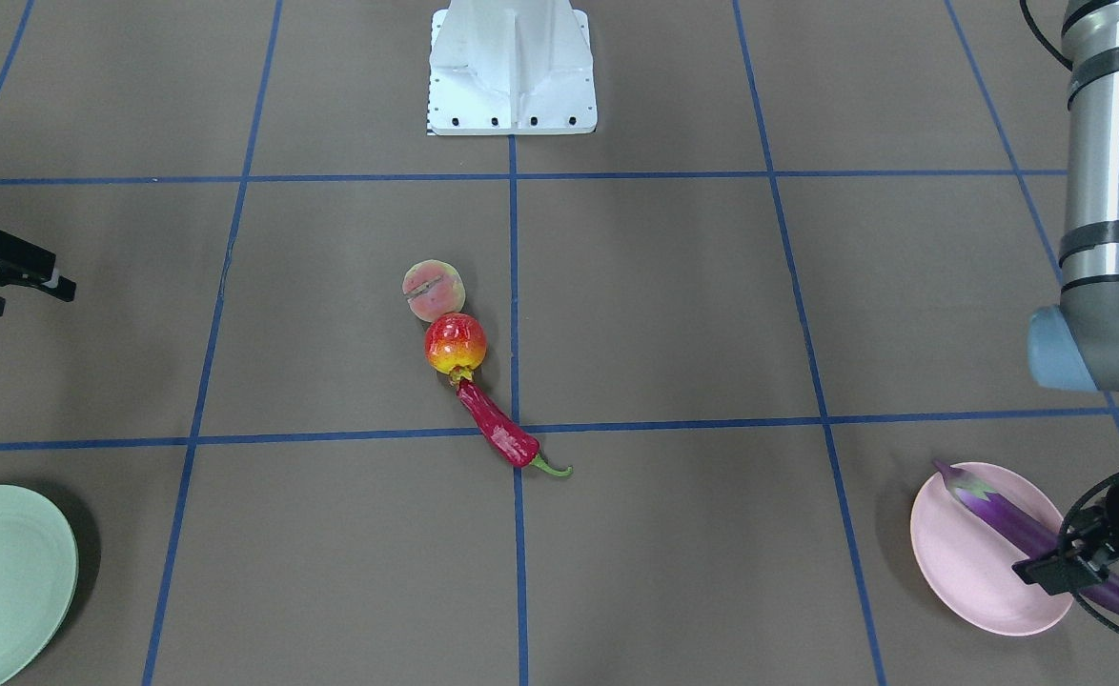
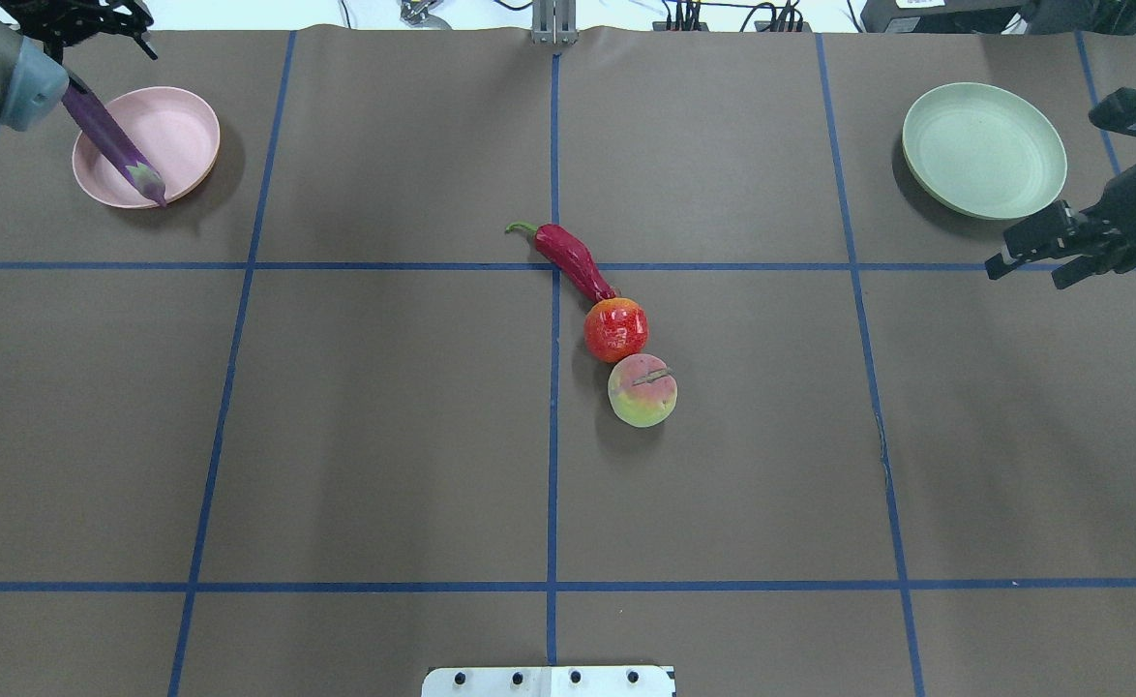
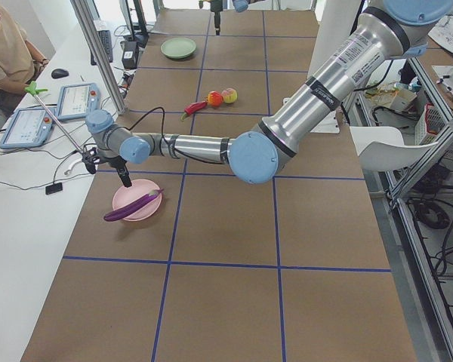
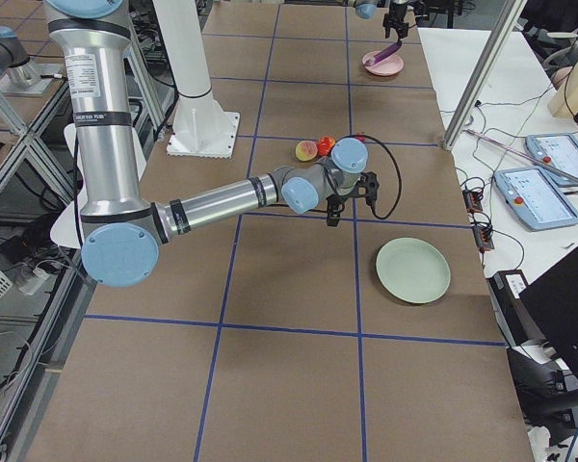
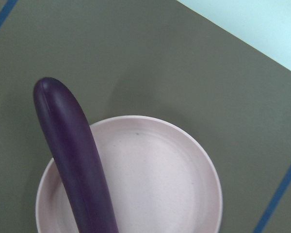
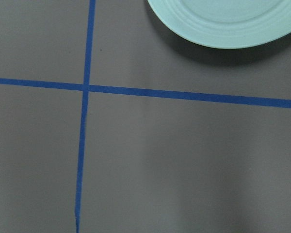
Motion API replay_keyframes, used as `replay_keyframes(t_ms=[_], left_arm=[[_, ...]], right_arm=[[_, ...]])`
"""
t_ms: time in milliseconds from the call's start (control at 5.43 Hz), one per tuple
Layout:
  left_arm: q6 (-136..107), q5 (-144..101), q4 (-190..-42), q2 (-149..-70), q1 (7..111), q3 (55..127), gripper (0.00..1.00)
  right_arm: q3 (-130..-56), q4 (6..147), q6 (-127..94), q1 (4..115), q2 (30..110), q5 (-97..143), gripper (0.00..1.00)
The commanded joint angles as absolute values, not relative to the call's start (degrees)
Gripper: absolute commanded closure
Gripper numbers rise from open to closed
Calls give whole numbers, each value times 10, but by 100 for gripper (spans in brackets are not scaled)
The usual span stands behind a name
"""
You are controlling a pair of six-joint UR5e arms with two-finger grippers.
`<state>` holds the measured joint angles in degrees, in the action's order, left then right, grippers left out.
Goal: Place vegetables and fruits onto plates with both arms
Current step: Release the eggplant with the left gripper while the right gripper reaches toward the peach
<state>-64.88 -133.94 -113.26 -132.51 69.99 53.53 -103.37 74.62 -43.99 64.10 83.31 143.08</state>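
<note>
The purple eggplant (image 1: 998, 510) lies across the pink plate (image 1: 960, 562), its tail overhanging the rim. It fills the left of the left wrist view (image 5: 72, 145). My left gripper (image 1: 1060, 572) hovers just above it and apart from it (image 3: 125, 181), seemingly open. The red chili (image 2: 573, 259), the red-yellow pomegranate-like fruit (image 2: 615, 329) and the peach (image 2: 642, 390) lie touching in a row at the table's middle. My right gripper (image 2: 1028, 274) is open and empty, beside the empty mint green plate (image 2: 984, 150).
The white base block (image 1: 512, 67) stands at the robot's edge of the table. Blue tape lines grid the brown surface. An operator sits at a side desk (image 3: 4, 53) with tablets and cables beyond the pink plate.
</note>
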Motion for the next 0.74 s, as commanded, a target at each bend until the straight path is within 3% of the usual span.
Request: replay_keyframes(t_ms=[0, 553], left_arm=[[-835, -1340, -1134, -1320, 629, 636, 0], [-1048, -1267, -1131, -1390, 502, 666, 0]], right_arm=[[-1066, 746, -607, 574, 771, 1384, 0], [-1059, 747, -793, 429, 675, 1250, 0]])
